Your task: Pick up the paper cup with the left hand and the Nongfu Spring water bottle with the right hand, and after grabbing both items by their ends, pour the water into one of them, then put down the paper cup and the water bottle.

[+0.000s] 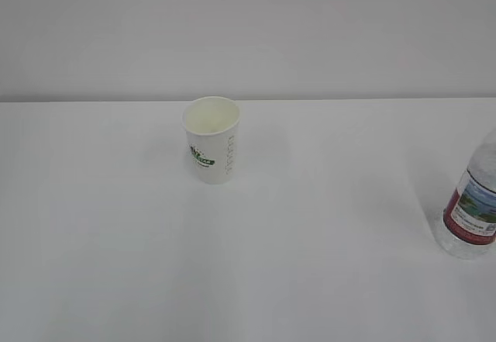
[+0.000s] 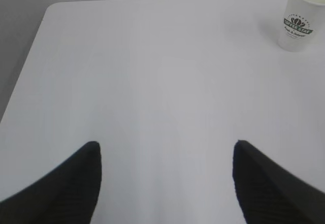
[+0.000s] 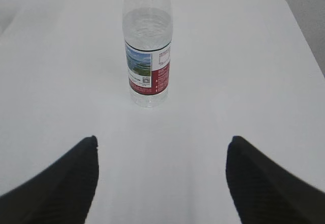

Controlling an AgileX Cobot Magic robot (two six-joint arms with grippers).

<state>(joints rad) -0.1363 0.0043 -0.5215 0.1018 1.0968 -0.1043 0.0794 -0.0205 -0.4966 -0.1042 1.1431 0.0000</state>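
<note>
the white table (image 1: 310, 280) took up nearly the whole scene, bare apart from two things standing well apart on it. the nongfu spring water bottle (image 1: 470, 210) stood upright at the far right edge of the exterior view, cut off by the frame; in the right wrist view it was directly ahead, its red label facing partly toward the camera and the water (image 3: 148, 28) reaching into its upper part. its top ran out of the frame, so i could not tell whether a cap was on. the paper cup (image 1: 211, 139) stood upright toward the back, left of centre, mouth up and seemingly empty, green logo facing forward. that spacing probably gave each arm its own clear approach without crossing.

the left hand (image 2: 166, 183) hung over bare table with its jaws wide apart and nothing between them, the cup well off to its upper right. the right gripper (image 3: 161, 181) was likewise spread and empty, already lined up with the bottle. neither pickup had begun; the left arm looked to need a swing toward the cup first.
</note>
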